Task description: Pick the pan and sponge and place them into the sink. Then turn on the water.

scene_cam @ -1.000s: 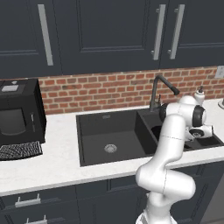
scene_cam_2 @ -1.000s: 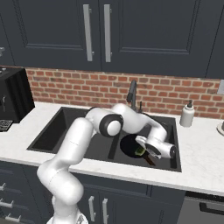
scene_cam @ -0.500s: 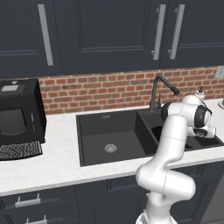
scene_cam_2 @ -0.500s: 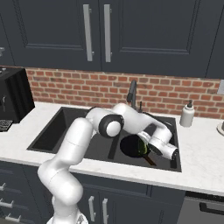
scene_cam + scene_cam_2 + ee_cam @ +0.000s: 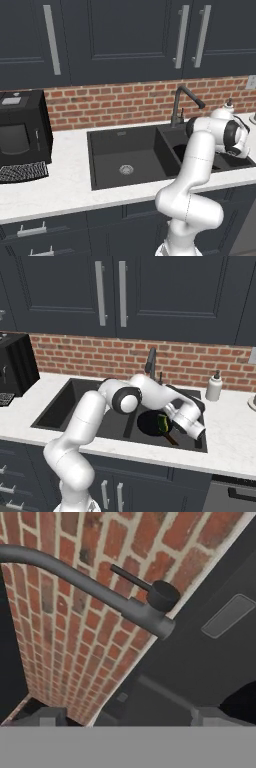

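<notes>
Two dark fingertips [image 5: 45, 716] of the gripper [image 5: 127, 717] stand wide apart with nothing between them, pointed at the dark grey gooseneck faucet [image 5: 100, 592] and its small lever [image 5: 145, 587] against the red brick wall [image 5: 65, 647]. Below and behind the hand, the black frying pan [image 5: 152, 423] lies in the smaller right basin of the matte black sink [image 5: 65, 406], with the green sponge [image 5: 161, 422] resting in it. A white soap dispenser [image 5: 214, 387] stands on the counter beyond the hand.
</notes>
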You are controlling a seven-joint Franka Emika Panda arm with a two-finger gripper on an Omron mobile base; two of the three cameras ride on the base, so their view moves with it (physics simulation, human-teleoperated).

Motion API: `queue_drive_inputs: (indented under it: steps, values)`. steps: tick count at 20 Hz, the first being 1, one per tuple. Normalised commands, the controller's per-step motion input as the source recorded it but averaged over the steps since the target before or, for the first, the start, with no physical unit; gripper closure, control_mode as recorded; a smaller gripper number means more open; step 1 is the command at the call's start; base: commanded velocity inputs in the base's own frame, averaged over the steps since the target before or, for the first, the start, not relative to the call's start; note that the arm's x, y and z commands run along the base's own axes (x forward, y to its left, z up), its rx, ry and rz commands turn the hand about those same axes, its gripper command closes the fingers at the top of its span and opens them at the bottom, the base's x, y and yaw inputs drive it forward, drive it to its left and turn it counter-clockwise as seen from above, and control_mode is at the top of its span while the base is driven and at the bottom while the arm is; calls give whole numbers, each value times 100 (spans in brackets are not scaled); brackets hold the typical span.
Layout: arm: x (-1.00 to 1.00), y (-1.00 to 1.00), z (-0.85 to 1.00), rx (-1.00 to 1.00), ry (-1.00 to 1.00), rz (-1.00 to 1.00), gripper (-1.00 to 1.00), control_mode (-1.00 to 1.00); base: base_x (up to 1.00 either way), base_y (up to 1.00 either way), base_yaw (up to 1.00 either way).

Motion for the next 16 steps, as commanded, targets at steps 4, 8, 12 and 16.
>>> queue_drive_inputs:
  steps: [4,8,12,16]
  values:
    - [-4,0,32,14,-4,0,-100,-100,0,0,0]
    - [-9,-6,46,16,0,0,-100,-100,0,0,0]
    - [-13,-2,60,15,8,0,-100,-100,0,0,0]
    - [-23,0,88,4,13,0,-100,-100,0,0,0]
